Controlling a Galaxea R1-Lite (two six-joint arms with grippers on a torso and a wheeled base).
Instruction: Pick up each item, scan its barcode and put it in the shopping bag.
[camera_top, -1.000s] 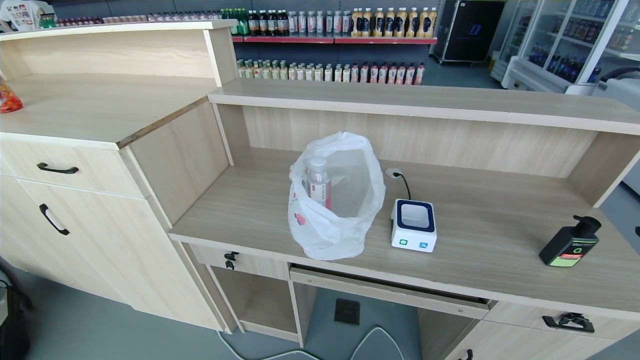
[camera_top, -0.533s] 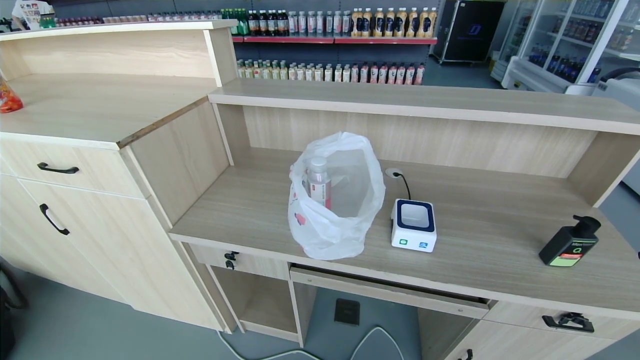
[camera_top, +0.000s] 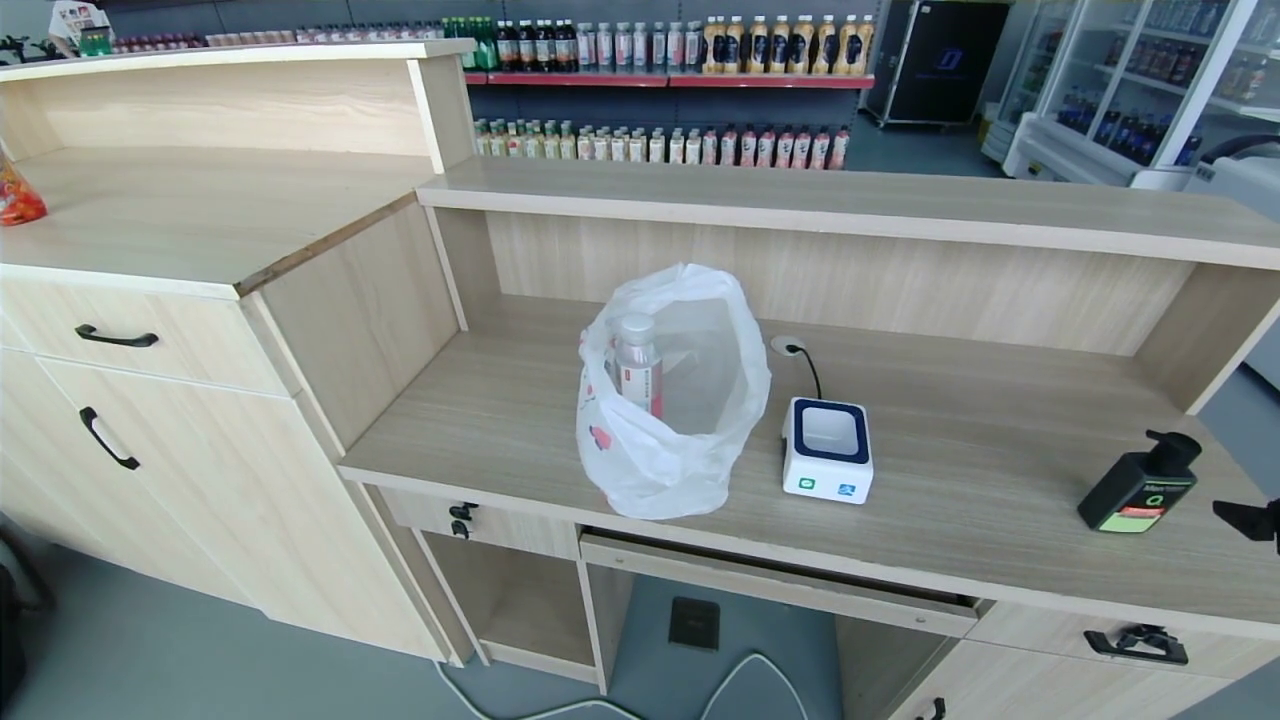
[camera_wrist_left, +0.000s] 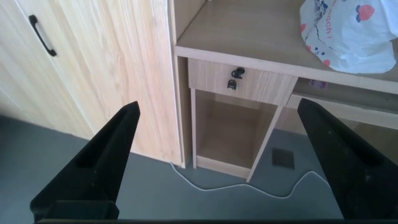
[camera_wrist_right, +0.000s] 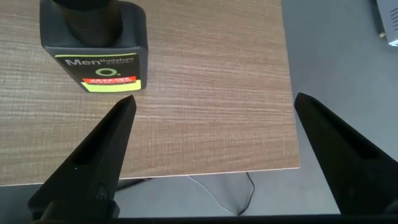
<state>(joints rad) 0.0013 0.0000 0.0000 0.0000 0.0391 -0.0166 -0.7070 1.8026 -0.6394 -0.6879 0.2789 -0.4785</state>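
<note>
Since a second ago the right gripper (camera_wrist_right: 214, 102) has slid in at the head view's right edge, just beside the black pump bottle (camera_top: 1140, 485) near the right end of the bench (camera_top: 1000, 450). Its jaws are spread wide and hold nothing. One tip lies close to the bottle's labelled face, and the other hangs past the bench's end edge. The left gripper (camera_wrist_left: 219, 104) sits below bench height, jaws likewise wide apart and empty, facing the keyed drawer (camera_wrist_left: 239, 79). A white shopping bag (camera_top: 670, 400) stands open mid-bench with a clear bottle (camera_top: 638, 365) inside. The scanner (camera_top: 826, 450) is just beside the bag, well apart from the pump bottle.
</note>
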